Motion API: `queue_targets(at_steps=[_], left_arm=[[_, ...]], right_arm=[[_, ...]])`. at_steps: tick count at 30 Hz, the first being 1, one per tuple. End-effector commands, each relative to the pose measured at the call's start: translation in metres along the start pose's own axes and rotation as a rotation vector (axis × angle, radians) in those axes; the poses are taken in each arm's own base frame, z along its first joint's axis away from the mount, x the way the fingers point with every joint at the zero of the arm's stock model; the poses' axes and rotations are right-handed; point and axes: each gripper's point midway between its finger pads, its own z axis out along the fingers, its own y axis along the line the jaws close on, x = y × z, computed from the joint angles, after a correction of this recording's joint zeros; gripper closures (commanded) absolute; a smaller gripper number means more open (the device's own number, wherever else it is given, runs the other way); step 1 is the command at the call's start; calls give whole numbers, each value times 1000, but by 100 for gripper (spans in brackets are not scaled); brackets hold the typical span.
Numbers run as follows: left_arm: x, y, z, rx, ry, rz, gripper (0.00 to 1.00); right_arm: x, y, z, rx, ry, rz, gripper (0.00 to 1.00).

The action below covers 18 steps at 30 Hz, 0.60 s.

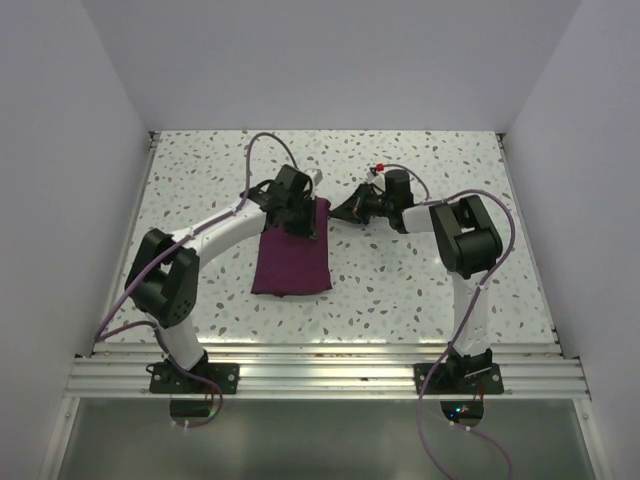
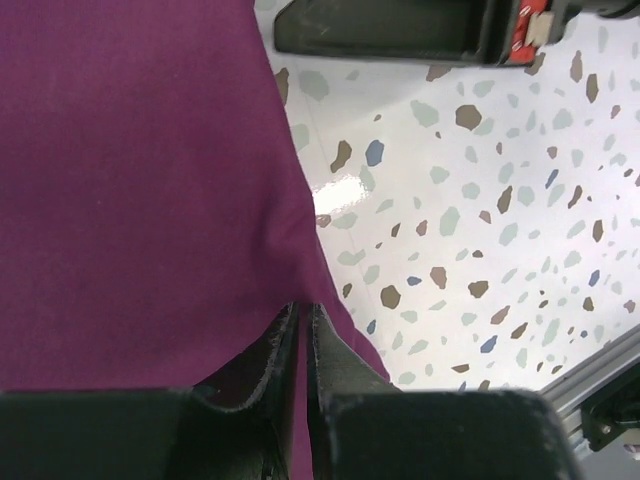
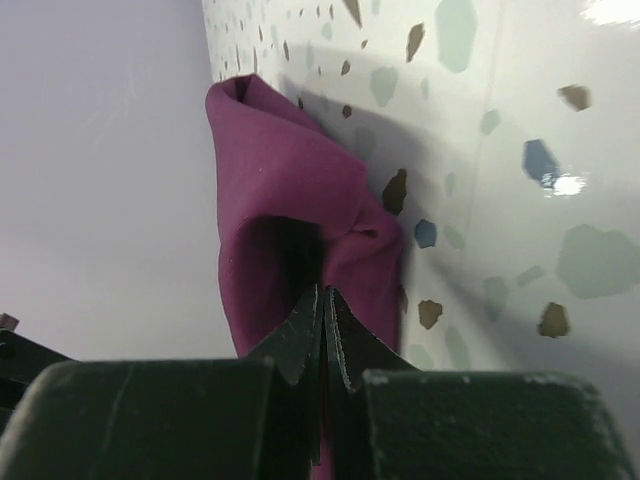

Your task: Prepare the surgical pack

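Observation:
The surgical pack point(image 1: 290, 262) is a plum-purple cloth bundle lying oblong in the middle of the speckled table; its contents are hidden under the fabric. My left gripper point(image 1: 300, 222) sits over the bundle's far edge. In the left wrist view its jaws point(image 2: 302, 308) stand almost together, with a strip of the purple cloth point(image 2: 130, 180) in the slit and the fabric puckering toward the tips. My right gripper point(image 1: 338, 212) is at the far right corner. In the right wrist view it point(image 3: 323, 292) is shut on a raised fold of the cloth point(image 3: 290, 170).
The speckled table point(image 1: 420, 290) is walled in by white panels on the left, right and back. An aluminium rail point(image 1: 320, 375) carrying both arm bases runs along the near edge. The right arm's black gripper body point(image 2: 400, 25) shows at the top of the left wrist view.

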Motion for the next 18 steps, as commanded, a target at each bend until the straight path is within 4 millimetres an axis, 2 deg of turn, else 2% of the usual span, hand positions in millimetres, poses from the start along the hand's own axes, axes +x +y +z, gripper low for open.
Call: queue_targets(at_steps=[1,4,5,6,8,9,11,13,14,18], left_arm=[[-10,-17,2,59,-10,-16,89],[-3,-18,9,68,14,-22,89],[-2,-22,11,85,16,-21,89],[4,-22,14,88,27,-25,89],[10,-29,19,113,37,-25,89],[15,-30,21,118,47,-28,89],[28,-34,27,121,73,-24,89],[40,-34,31,115,97,-23,89],[46,-36,32,116,105,-17,89],[68,-23,35,88,139,-17,89]], right_arm=[[11,22,4,-63,35,-47,100],[8,25,8,-77,15,-35,100],[3,32,11,-99,0,-30,100],[1,25,17,-99,-7,-13,100],[-9,30,26,-129,-30,13,100],[-14,24,33,-142,-41,22,100],[-27,33,39,-178,-64,22,100],[-39,30,46,-158,-79,8,100],[-39,20,48,-111,-69,12,100],[-37,21,46,-78,-41,-11,100]])
